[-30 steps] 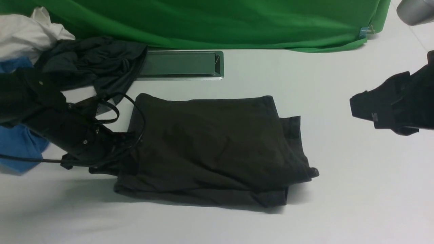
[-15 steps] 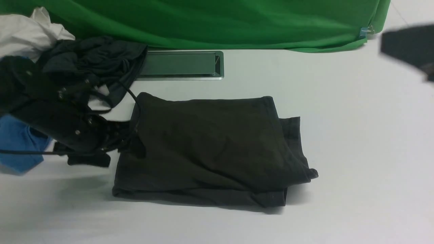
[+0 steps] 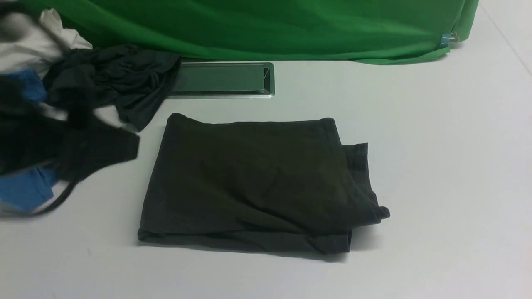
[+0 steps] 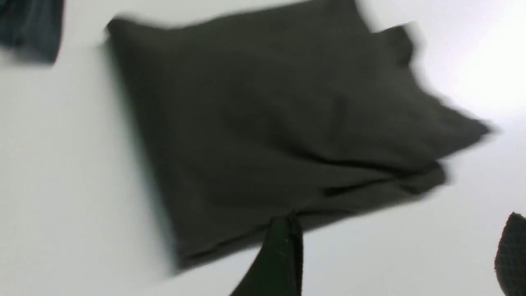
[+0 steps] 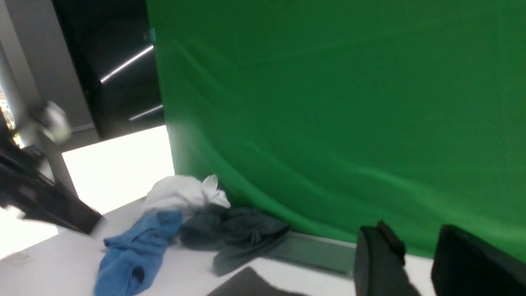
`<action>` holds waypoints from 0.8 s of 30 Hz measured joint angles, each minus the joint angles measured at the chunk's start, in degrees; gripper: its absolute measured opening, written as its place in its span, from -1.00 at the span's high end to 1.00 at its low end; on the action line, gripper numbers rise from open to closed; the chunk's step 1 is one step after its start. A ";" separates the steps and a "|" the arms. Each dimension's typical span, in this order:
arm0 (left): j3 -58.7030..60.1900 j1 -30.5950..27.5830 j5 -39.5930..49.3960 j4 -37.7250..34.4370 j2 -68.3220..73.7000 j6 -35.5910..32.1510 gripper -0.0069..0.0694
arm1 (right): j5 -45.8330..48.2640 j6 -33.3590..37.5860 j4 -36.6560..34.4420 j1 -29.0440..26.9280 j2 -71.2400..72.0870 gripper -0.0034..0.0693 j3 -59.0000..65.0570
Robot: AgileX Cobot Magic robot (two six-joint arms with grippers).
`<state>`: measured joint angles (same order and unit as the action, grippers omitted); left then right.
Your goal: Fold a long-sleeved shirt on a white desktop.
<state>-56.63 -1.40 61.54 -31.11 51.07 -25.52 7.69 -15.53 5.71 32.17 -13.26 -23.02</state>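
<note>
The long-sleeved shirt [image 3: 257,182] lies folded into a dark olive-black rectangle in the middle of the white desktop [image 3: 436,174], a sleeve end sticking out at its right side. My left gripper [image 3: 120,149], blurred, hovers just left of the shirt and is not touching it. In the left wrist view the shirt [image 4: 267,111] fills the frame, and the left gripper [image 4: 396,255] stands open with bare desktop between its fingers. My right gripper [image 5: 423,267] is out of the front view. Its fingers are apart with nothing between them, and it faces the green backdrop.
A silver-framed cable hatch [image 3: 220,79] sits behind the shirt, in front of the green backdrop [image 3: 266,29]. At the far left lie a charcoal garment [image 3: 116,79], a blue garment [image 3: 20,189] and a white cloth [image 3: 29,45].
My left gripper has let go of the shirt's left edge, opened and drawn back to the left. My right arm has risen out of the front view. The shirt's left edge has settled flat.
</note>
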 joint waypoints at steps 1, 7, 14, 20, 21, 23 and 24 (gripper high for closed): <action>0.06 0.00 3.14 -0.94 -4.40 0.00 -0.82 | -0.18 -0.18 0.00 0.00 0.98 0.29 1.53; 0.38 0.00 8.28 -4.15 -17.00 0.00 -0.44 | -0.30 -0.23 0.00 0.00 1.42 0.26 2.18; 0.38 0.00 8.58 -7.11 -22.23 0.28 0.45 | -0.30 -0.35 0.00 0.00 1.42 0.26 2.18; 0.39 0.00 8.52 -7.16 -22.36 0.28 0.77 | -0.30 -0.40 0.00 0.00 1.42 0.25 2.18; 0.39 0.00 7.89 -7.16 -22.36 0.28 0.77 | -0.30 -0.40 0.00 0.00 1.42 0.25 2.18; 0.39 0.00 6.82 -7.16 -22.36 0.28 0.77 | -0.30 -0.40 0.00 0.00 1.42 0.25 2.18; 0.39 0.00 6.57 -7.16 -22.36 0.28 0.77 | -0.30 -0.40 0.00 0.00 1.42 0.25 2.18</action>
<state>-56.24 -1.40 68.11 -38.28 28.71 -25.23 7.39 -15.93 5.71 32.17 -11.84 -20.84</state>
